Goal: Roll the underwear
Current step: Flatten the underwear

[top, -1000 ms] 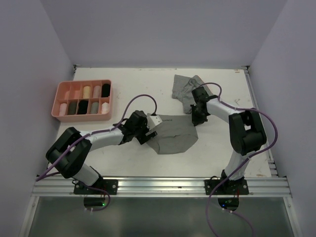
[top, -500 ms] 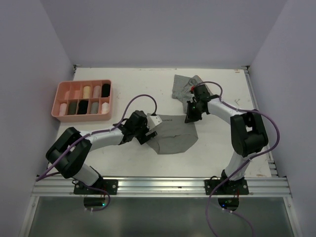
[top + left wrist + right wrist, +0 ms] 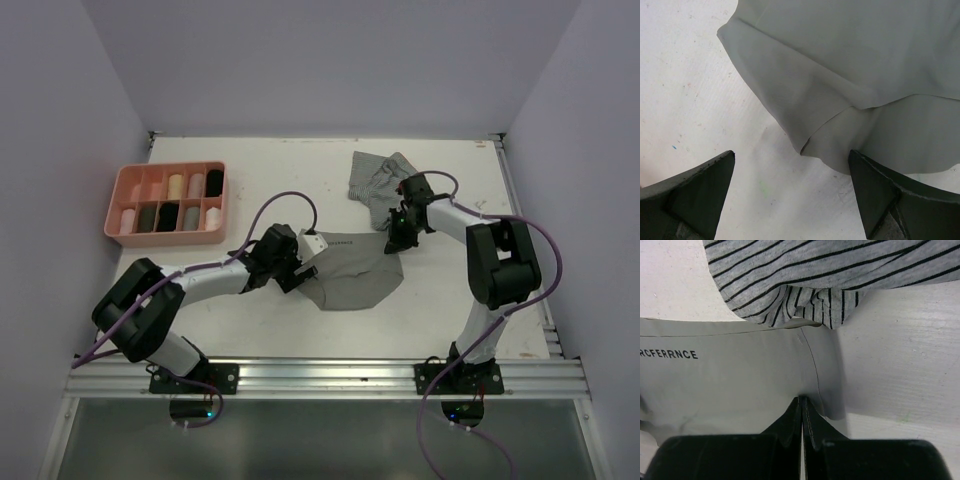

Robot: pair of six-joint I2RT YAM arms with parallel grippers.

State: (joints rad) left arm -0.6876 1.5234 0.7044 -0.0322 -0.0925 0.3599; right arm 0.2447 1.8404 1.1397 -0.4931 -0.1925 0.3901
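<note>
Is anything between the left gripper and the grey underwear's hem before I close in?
Nothing visible. The open left gripper faces the grey underwear at its folded hem, with only bare table between. The striped underwear overlaps only the far edge, near the right gripper.

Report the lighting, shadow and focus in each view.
Top external: soft, even light, sharp, only faint shadows on the table. Left wrist: grey underwear crisp; open jaws dark, slightly soft. Right wrist: striped underwear and waistband print sharp; shut jaws a near-black silhouette.
</note>
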